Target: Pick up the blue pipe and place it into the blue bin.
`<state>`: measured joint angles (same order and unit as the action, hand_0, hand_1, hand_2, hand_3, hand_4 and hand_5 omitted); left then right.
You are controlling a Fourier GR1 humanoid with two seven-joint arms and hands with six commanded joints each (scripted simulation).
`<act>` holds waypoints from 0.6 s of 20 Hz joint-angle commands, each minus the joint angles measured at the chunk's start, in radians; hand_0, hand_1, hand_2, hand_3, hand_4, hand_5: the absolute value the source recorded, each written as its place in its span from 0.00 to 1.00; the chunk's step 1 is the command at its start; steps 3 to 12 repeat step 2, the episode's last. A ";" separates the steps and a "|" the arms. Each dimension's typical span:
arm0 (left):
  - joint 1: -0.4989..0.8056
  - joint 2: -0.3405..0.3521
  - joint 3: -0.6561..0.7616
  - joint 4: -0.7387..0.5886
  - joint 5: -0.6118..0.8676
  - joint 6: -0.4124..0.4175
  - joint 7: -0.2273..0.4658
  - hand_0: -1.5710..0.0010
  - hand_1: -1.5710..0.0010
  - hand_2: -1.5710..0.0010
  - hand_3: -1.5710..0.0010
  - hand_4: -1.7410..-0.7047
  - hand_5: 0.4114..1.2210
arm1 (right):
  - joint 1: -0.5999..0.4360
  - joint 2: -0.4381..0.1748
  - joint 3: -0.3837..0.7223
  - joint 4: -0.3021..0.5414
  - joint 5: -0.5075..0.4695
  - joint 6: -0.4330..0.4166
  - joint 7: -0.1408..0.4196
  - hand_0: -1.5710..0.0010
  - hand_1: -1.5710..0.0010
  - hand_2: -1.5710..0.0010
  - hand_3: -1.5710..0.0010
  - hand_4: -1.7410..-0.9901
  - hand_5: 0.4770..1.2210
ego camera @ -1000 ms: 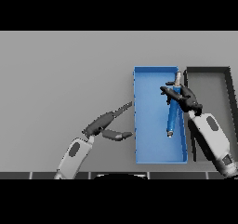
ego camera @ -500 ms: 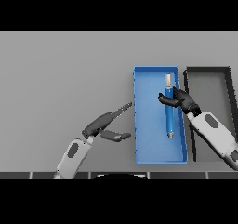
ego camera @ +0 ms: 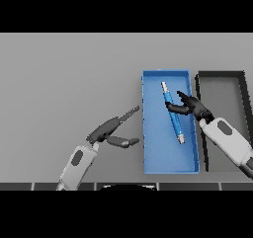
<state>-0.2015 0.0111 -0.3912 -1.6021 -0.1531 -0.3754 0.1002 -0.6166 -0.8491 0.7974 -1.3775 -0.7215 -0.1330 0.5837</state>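
Observation:
The blue pipe (ego camera: pixel 176 124) lies on its long side in the blue bin (ego camera: pixel 158 153), running from the far middle toward the near right. My right hand (ego camera: pixel 191 105) is over the bin beside the pipe. It is open, with its fingers spread and only its thumb across the pipe's middle. My left hand (ego camera: pixel 109 130) is open over the table, left of the blue bin, with its fingers pointing at the bin.
A black bin (ego camera: pixel 220 75) stands right of the blue bin, side by side with it. My right forearm (ego camera: pixel 228 142) crosses the strip between the two bins. Grey table (ego camera: pixel 69 74) stretches to the left and far side.
The pipe has gone from my right hand's grasp down onto the bin floor. My right hand has opened and stayed nearly in place. My left hand has barely moved.

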 commanded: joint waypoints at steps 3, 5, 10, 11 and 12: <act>-0.016 -0.013 -0.003 0.014 -0.009 0.007 0.025 1.00 1.00 1.00 1.00 0.78 0.10 | 0.006 0.007 0.003 -0.004 -0.004 0.008 -0.011 0.99 0.99 0.99 1.00 0.87 0.32; -0.016 -0.013 -0.003 0.014 -0.009 0.007 0.025 1.00 1.00 1.00 1.00 0.78 0.10 | 0.006 0.007 0.003 -0.004 -0.004 0.008 -0.011 0.99 0.99 0.99 1.00 0.87 0.32; -0.016 -0.013 -0.003 0.014 -0.009 0.007 0.025 1.00 1.00 1.00 1.00 0.78 0.10 | 0.006 0.007 0.003 -0.004 -0.004 0.008 -0.011 0.99 0.99 0.99 1.00 0.87 0.32; -0.016 -0.013 -0.003 0.014 -0.009 0.007 0.025 1.00 1.00 1.00 1.00 0.78 0.10 | 0.006 0.007 0.003 -0.004 -0.004 0.008 -0.011 0.99 0.99 0.99 1.00 0.87 0.32; -0.016 -0.013 -0.003 0.014 -0.009 0.007 0.025 1.00 1.00 1.00 1.00 0.78 0.10 | 0.006 0.007 0.003 -0.004 -0.004 0.008 -0.011 0.99 0.99 0.99 1.00 0.87 0.32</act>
